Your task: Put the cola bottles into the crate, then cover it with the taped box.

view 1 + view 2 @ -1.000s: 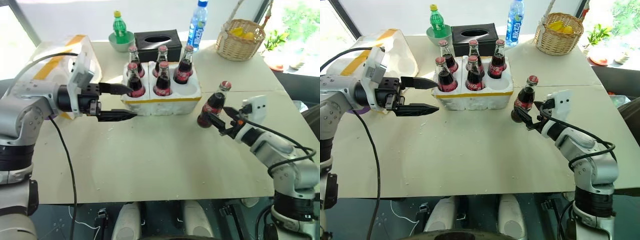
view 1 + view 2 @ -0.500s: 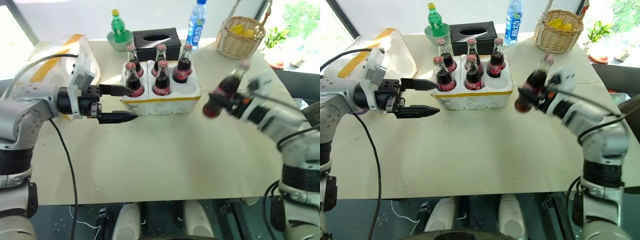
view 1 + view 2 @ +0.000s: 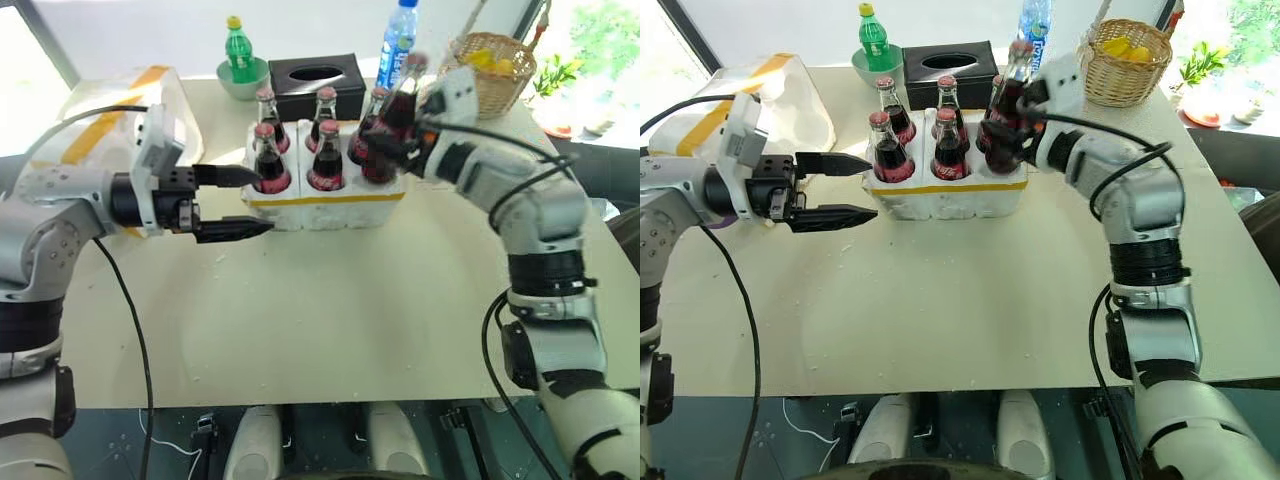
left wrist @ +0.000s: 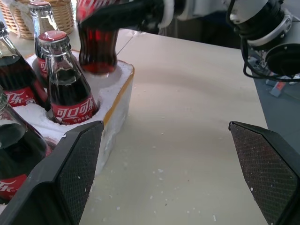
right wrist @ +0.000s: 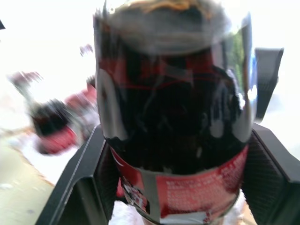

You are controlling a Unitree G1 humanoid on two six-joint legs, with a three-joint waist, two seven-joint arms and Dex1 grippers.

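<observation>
The white foam crate (image 3: 322, 205) holds five cola bottles (image 3: 269, 160); the right gripper (image 3: 385, 140) clamps the sixth cola bottle (image 3: 392, 118) above its empty near-right hole. The left gripper (image 3: 240, 203) hovers wide open beside it. The taped box (image 3: 110, 115) sits on the cream table (image 3: 330, 320).

Daylight flooded the scene from the far side, beyond the right gripper (image 3: 385, 150), where green foliage showed through the bright window. The table (image 3: 330, 300) was bright and evenly lit, with soft shadows lying under the left gripper (image 3: 240, 203). In the right wrist view, the cola bottle (image 5: 173, 117) clamped between the fingers (image 5: 84, 183) was smeared by motion and too close for focus, its glass carrying pale streaks of glare; everything behind it was overexposed and blurred. The left wrist view was sharp on the near bottles (image 4: 65, 84), while the bottle carried past that gripper's tips was slightly blurred.
</observation>
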